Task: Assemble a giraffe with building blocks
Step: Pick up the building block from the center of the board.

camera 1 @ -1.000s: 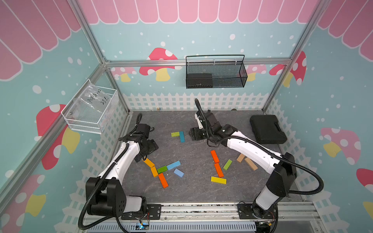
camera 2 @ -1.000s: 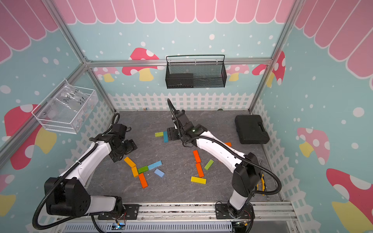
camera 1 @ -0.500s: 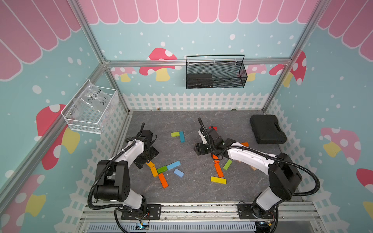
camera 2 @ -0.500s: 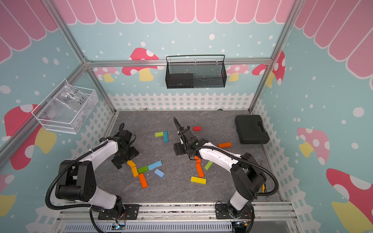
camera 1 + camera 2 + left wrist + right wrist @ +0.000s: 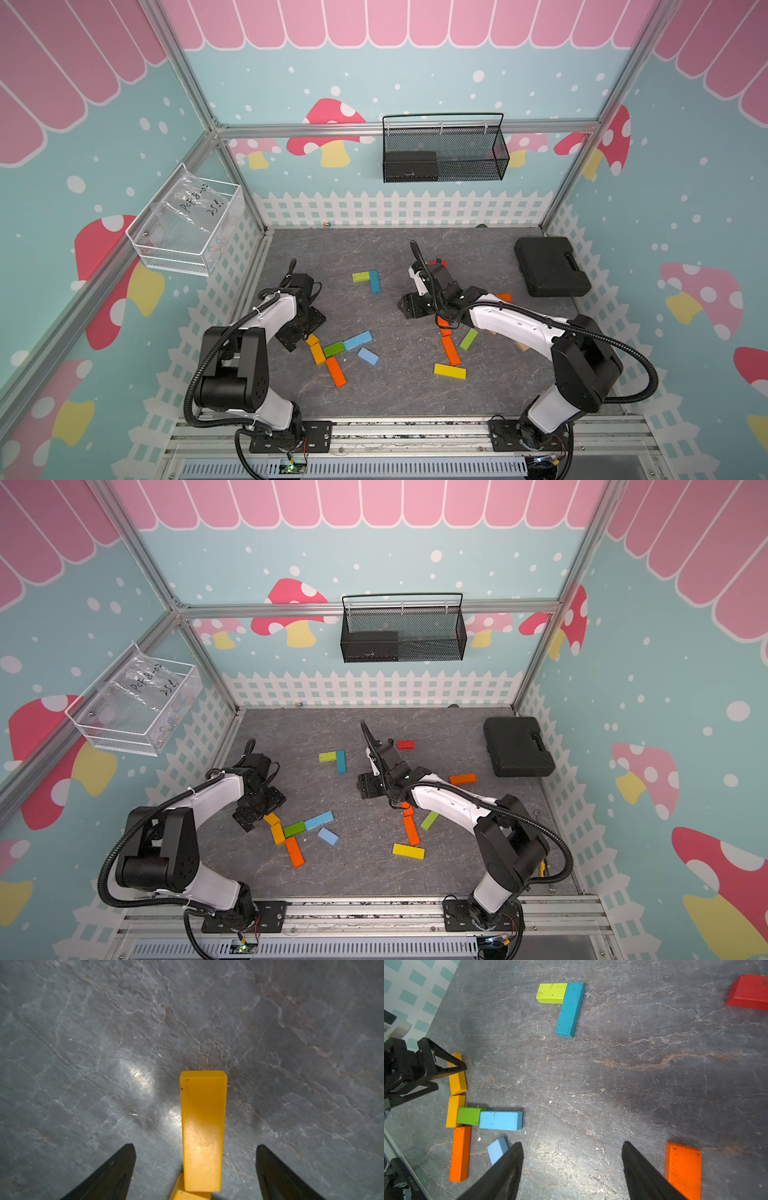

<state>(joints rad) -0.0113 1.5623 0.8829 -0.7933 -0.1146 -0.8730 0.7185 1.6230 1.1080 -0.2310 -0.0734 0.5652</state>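
We find only a few building blocks (image 5: 333,349) abutted beside the left gripper (image 5: 194,1145), most lying scattered; it straddles an amber block (image 5: 202,1126) unclamped, the right gripper (image 5: 572,1142) likewise wide and empty.

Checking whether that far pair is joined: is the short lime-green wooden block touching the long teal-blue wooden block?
Touching. The right wrist view shows the lime-green block butted flush against the teal-blue block, with no gap between them.
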